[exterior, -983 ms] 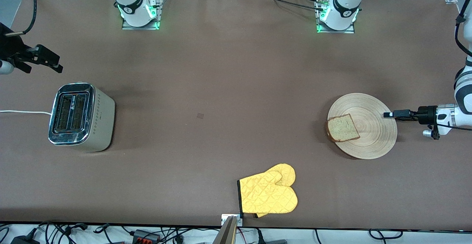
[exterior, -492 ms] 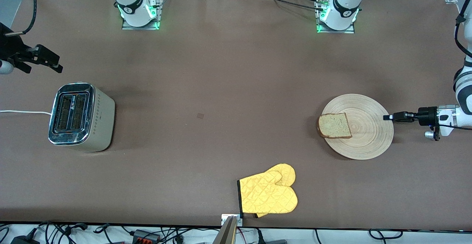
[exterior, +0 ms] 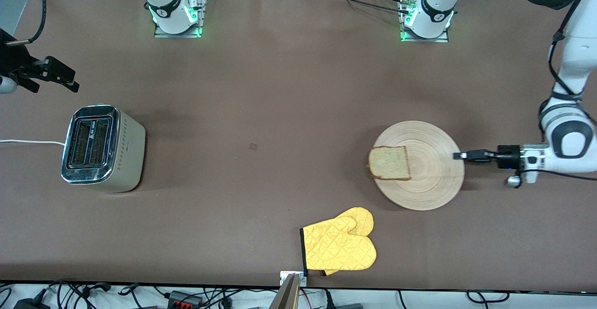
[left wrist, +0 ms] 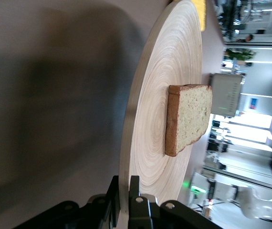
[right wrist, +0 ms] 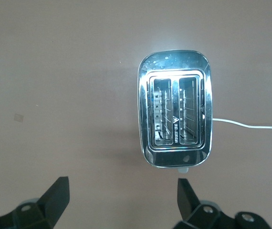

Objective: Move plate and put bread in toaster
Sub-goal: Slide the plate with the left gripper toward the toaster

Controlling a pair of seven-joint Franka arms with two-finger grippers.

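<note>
Left tool [exterior: 458, 155] clamps plate [exterior: 431, 178] rim; right tool [right wrist: 121, 198] wide open.

Yellow quilted oven mitt [exterior: 339, 246] lies flat on the brown table [exterior: 261, 89], close to the edge nearest the front camera, dark-trimmed cuff toward the right arm's end. Small dark mark [exterior: 253, 146] on the table surface near mid-table, well apart from the mitt. Tangle of cables [exterior: 140, 295] runs along the floor strip below the near table edge, and a small metal bracket [exterior: 293, 277] sits at that edge just beside the mitt's cuff.
</note>
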